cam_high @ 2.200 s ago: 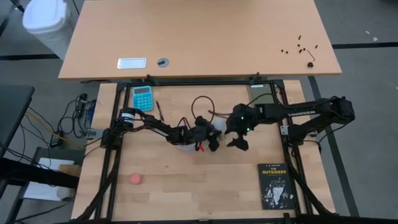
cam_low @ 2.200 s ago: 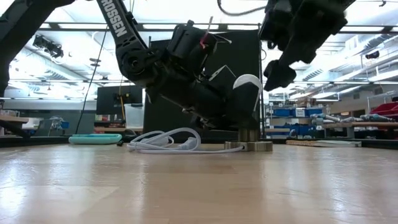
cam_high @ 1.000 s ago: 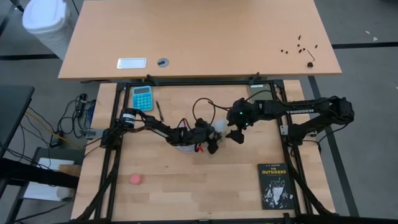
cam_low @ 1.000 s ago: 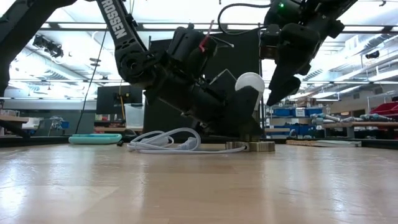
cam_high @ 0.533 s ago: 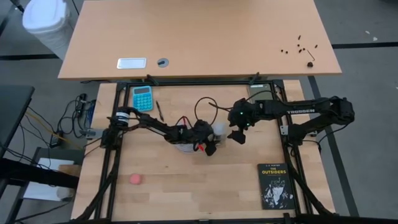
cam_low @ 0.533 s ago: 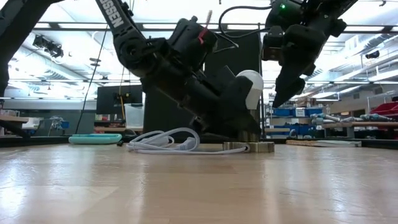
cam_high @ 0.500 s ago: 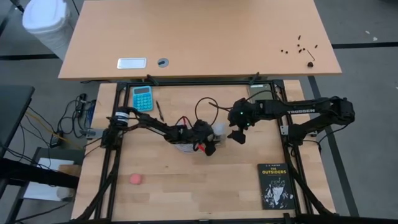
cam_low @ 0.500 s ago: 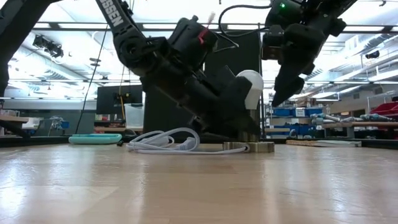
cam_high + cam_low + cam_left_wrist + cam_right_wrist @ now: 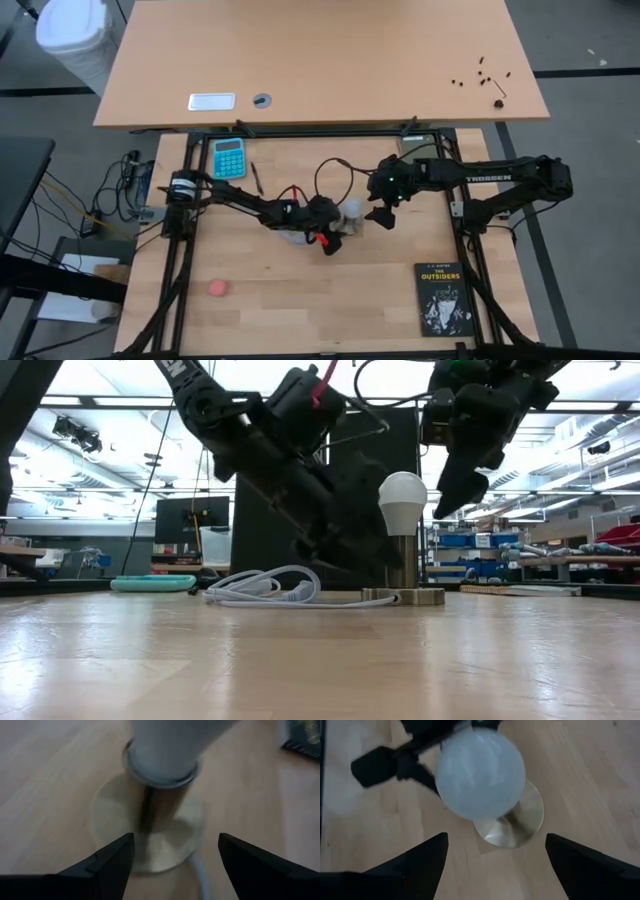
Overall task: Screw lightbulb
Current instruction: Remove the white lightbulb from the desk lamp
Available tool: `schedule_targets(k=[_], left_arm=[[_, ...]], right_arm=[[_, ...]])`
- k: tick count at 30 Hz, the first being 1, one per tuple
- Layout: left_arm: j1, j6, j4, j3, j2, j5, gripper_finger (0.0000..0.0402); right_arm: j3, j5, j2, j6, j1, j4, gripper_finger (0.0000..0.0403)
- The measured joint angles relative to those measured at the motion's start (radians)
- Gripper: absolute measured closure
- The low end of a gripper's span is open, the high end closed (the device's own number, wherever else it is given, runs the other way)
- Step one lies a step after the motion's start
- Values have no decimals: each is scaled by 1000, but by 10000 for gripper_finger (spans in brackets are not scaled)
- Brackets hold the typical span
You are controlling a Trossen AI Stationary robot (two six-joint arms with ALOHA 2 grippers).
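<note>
The white lightbulb [image 9: 402,495] stands upright with its base in the metal socket stem [image 9: 402,564], which rises from a round disc [image 9: 403,596] lying on the table. My left gripper [image 9: 175,865] is open just to the table's left of the socket. Its fingers stand apart on either side of the stem and touch nothing. My right gripper [image 9: 495,865] hangs open above and to the right of the lightbulb [image 9: 480,772], clear of it. From above, the lightbulb [image 9: 352,212] shows between both grippers.
The socket's white cord [image 9: 265,588] lies coiled on the table to the left of the disc. A teal calculator [image 9: 229,157] lies at the far left, a black book [image 9: 443,298] at the near right and a pink ball [image 9: 219,288] at the near left.
My left gripper has let go of the lightbulb and drawn back toward the table's left and a little up. The lightbulb, half hidden between its fingers before, now stands upright and free in the socket.
</note>
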Motion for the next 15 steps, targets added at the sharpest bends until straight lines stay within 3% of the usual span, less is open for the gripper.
schedule_targets(k=[15], left_arm=[[-85, -79, -297, 1, -128, 25, 108]], right_arm=[[3, -10, -36, -18, 1, 1, 58]])
